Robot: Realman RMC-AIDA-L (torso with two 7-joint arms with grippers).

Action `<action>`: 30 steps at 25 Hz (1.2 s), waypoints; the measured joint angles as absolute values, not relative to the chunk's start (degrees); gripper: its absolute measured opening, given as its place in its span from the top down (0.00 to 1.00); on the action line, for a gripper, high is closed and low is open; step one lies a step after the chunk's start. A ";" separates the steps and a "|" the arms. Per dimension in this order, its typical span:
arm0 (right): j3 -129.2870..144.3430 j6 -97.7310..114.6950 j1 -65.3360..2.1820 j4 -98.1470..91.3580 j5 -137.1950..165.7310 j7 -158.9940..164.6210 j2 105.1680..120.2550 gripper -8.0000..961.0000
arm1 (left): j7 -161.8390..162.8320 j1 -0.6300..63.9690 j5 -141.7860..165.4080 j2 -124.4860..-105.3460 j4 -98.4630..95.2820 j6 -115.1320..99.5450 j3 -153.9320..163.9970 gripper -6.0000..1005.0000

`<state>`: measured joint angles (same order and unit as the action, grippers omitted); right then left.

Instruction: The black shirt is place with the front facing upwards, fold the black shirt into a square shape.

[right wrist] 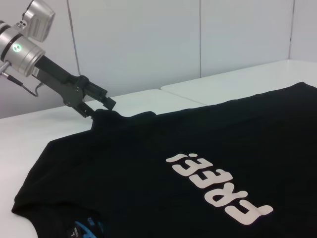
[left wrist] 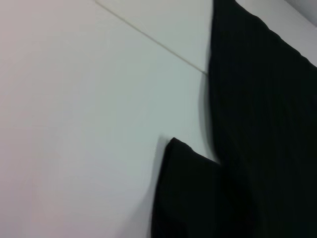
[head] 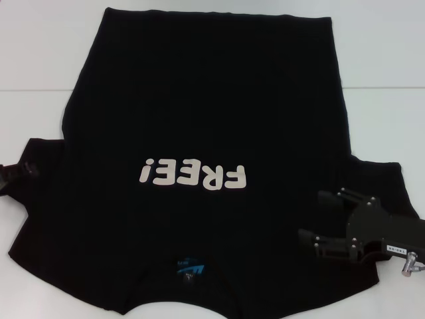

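White tabletop [head: 40, 53] is covered by the black shirt [head: 206, 100], spread flat print-up; its left sleeve tip lies by the open left gripper [right wrist: 101, 108], while the right gripper [head: 312, 216] is held spread over the right sleeve, so a closing grip seems needed before the sleeves are folded inward.

Head camera: mounted high, looking forward and down; takes in the whole black shirt [head: 206, 159] spread on the white table [head: 40, 53], lettering upside down, collar nearest.

Left wrist camera: very near the table, facing the shirt's [left wrist: 257, 124] sleeve edge and the bare table [left wrist: 74, 99].

Right wrist camera: low, near table level, looking across the shirt [right wrist: 148, 168] toward the left gripper [right wrist: 96, 106] at the far sleeve; wall panels behind.

Shared: shirt and table in all three views.
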<state>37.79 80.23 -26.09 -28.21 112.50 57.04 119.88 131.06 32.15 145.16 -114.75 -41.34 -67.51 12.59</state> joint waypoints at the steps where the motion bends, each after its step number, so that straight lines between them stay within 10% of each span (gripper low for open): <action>1: 37.79 80.24 -26.09 -28.21 112.50 57.04 119.88 0.03 | 131.07 32.28 145.18 -114.74 -41.33 -67.46 12.86 0.10; 14: 37.79 80.33 -25.83 -28.21 112.36 57.04 119.88 0.03 | 130.45 32.24 144.92 -115.63 -41.43 -64.18 16.76 0.33; 22: 37.79 80.42 -25.84 -28.21 112.32 57.04 119.88 0.03 | 130.39 31.93 144.88 -115.62 -41.49 -63.99 16.33 0.78; 30: 37.79 80.43 -25.95 -28.21 112.32 57.04 119.88 0.03 | 130.32 31.12 143.23 -115.58 -42.62 -63.86 16.13 0.97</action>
